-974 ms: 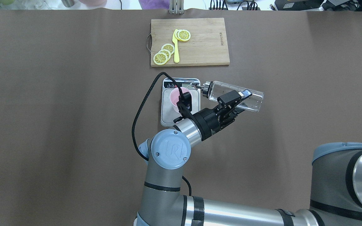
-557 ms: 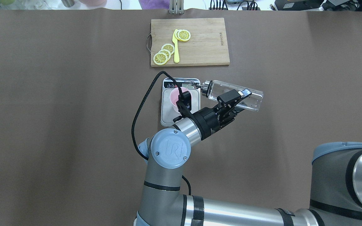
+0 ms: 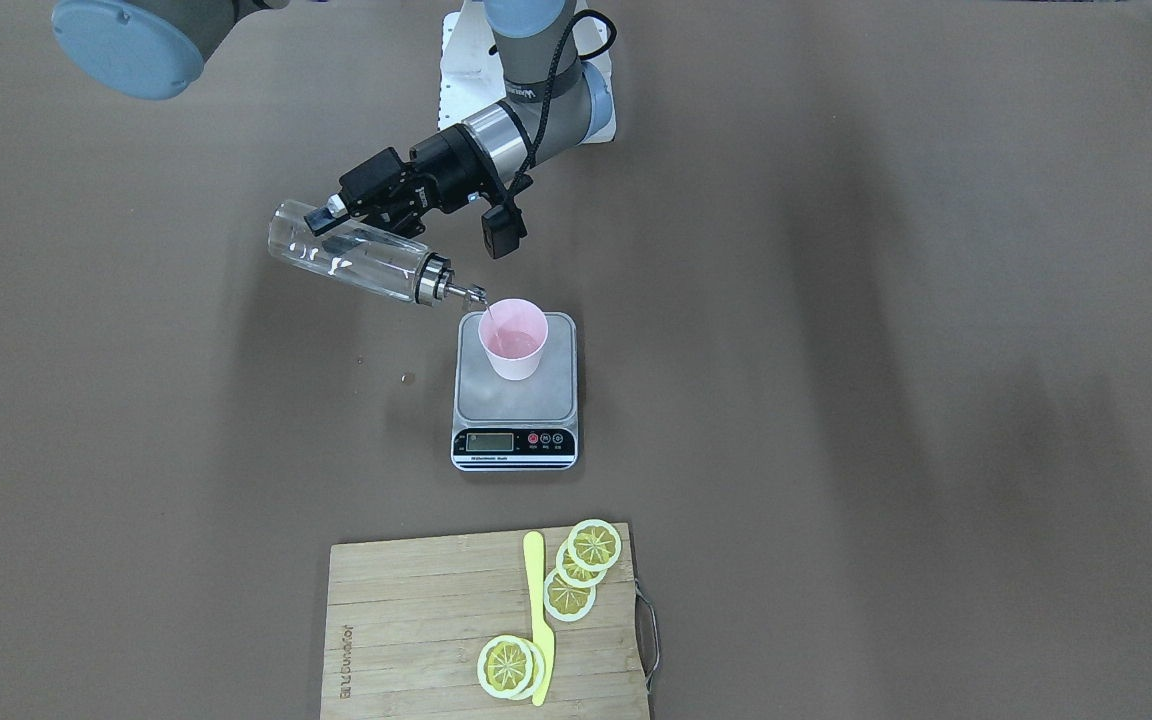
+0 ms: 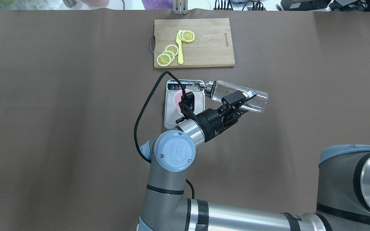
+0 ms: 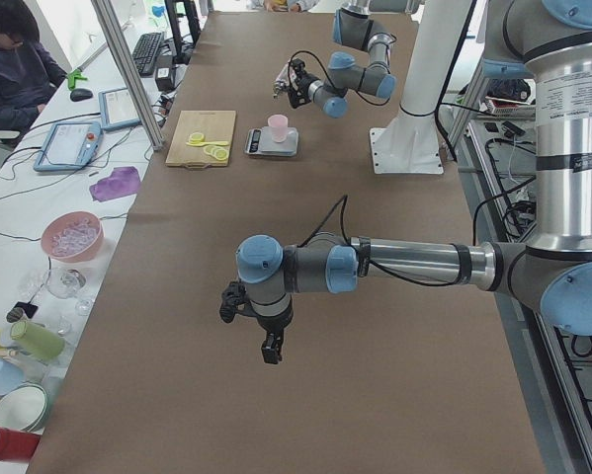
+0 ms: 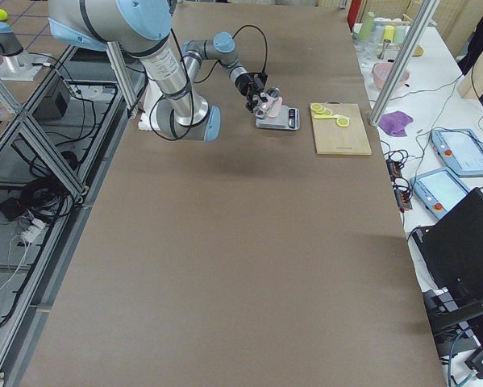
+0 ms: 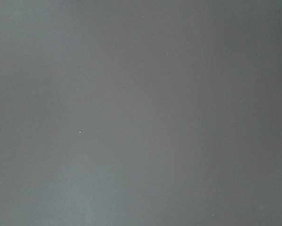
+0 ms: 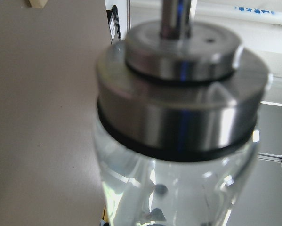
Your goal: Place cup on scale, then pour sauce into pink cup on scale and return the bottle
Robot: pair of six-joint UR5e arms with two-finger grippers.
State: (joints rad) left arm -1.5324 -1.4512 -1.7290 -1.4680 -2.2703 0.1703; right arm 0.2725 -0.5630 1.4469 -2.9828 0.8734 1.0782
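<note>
The tilted bottle point(image 3: 356, 262) and the right arm point(image 3: 496, 150) block the way to the cup point(image 3: 513, 338) from the robot's side. The board point(image 3: 406, 620) lies well past the scale point(image 3: 514, 400). Wide counter point(image 3: 886, 350) lies open on both sides.

Right arm outstretched, pincer point(image 4: 243, 100) clamped on tilted bottle point(image 4: 223, 91); left pincer point(image 5: 234, 304) pointing downward, empty, whether open or closed unclear.

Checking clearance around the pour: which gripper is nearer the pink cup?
Right. The right gripper holds the tilted bottle just beside the cup, spout at its rim; the left gripper hangs over the table far from it.
</note>
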